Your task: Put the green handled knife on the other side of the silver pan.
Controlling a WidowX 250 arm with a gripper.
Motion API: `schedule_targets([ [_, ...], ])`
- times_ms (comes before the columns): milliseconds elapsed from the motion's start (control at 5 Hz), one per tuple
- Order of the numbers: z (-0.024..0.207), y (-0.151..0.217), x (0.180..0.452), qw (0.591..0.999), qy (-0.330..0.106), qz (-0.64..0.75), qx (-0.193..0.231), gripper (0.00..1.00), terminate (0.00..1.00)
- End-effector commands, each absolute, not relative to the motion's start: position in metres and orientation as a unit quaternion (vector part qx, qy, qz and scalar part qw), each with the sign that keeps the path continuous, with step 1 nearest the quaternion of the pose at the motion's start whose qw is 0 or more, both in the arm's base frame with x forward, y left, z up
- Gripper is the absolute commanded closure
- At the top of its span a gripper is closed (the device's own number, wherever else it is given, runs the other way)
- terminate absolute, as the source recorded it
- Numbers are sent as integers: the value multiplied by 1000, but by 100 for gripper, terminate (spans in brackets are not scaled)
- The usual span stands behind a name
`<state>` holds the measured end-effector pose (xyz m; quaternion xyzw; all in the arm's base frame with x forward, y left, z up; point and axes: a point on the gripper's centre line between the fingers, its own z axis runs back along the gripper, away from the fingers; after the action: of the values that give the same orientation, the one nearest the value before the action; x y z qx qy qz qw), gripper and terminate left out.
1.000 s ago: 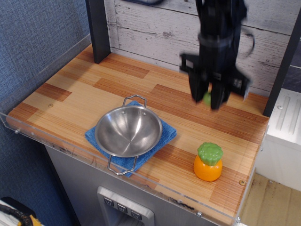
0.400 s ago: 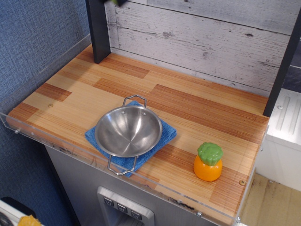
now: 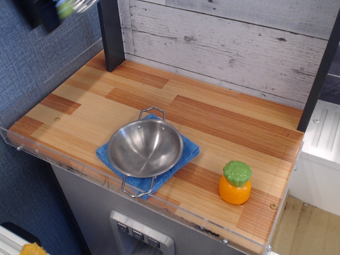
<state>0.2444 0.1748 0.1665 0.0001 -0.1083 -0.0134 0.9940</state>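
The silver pan (image 3: 144, 147) sits on a blue cloth (image 3: 188, 151) near the front of the wooden counter (image 3: 223, 122). My gripper (image 3: 53, 11) is a dark blur at the top left corner, high above the counter's left end and left of the pan. It is shut on the green handled knife (image 3: 65, 8). The light-green handle shows between the fingers, and the grey head sticks out to the right. Most of the gripper is cut off by the frame edge.
An orange toy with a green top (image 3: 235, 183) stands at the front right. A dark post (image 3: 111, 32) rises at the back left. A clear plastic rim (image 3: 64, 159) runs along the front and left edges. A blue wall is on the left.
The gripper with the knife has swung from the back right, over the counter and out of the top of the frame, to the top left corner. Pan and orange toy have not moved.
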Motion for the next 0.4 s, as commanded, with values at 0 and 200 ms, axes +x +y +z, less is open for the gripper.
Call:
schedule_targets([
  [0, 126, 188, 234, 994, -101, 38, 18, 100, 0],
  [200, 97, 182, 239, 996, -76, 38, 1, 100, 0],
])
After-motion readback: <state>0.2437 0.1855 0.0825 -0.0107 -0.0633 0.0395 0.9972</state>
